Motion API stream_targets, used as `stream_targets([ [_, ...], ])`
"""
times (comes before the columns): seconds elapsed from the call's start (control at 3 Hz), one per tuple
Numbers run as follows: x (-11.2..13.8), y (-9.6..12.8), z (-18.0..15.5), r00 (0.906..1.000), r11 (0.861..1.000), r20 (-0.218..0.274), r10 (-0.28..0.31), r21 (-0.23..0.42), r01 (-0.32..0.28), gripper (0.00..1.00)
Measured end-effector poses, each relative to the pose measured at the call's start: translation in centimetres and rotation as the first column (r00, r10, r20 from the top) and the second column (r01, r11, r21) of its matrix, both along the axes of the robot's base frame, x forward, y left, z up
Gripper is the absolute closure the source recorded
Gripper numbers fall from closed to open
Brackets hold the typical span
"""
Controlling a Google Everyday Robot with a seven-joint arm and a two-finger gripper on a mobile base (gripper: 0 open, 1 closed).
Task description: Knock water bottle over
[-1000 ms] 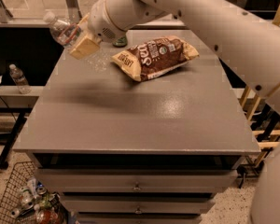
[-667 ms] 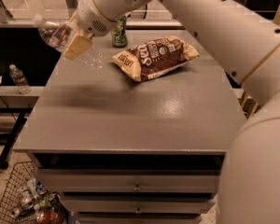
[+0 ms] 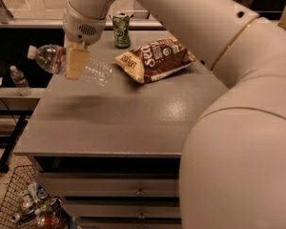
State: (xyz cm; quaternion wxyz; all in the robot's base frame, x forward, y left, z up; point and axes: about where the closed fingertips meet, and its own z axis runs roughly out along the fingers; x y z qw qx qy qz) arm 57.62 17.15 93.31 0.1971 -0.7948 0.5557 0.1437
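Gripper (image 3: 77, 61) over our table (image 3: 133, 118), ten o'clock corner, pinches the water bottle (image 3: 50, 58) — long axis almost level, cap (image 3: 32, 52) toward nine o'clock.

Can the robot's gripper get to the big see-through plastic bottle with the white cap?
Probably yes. The gripper is right at the large clear ribbed plastic water bottle, which is tipped sideways at the grey table's left edge, and nothing stands between them.
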Motion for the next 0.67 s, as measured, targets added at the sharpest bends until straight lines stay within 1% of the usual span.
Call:
stream_targets([
  [0.33, -2.4, -2.1, -2.5, 0.9975, 0.977, -0.070, -0.010, -0.214, -0.005, 1.00],
  [0.67, -3.6, -3.4, -3.9, 0.9947, 0.938, -0.085, -0.058, -0.345, 0.025, 1.00],
])
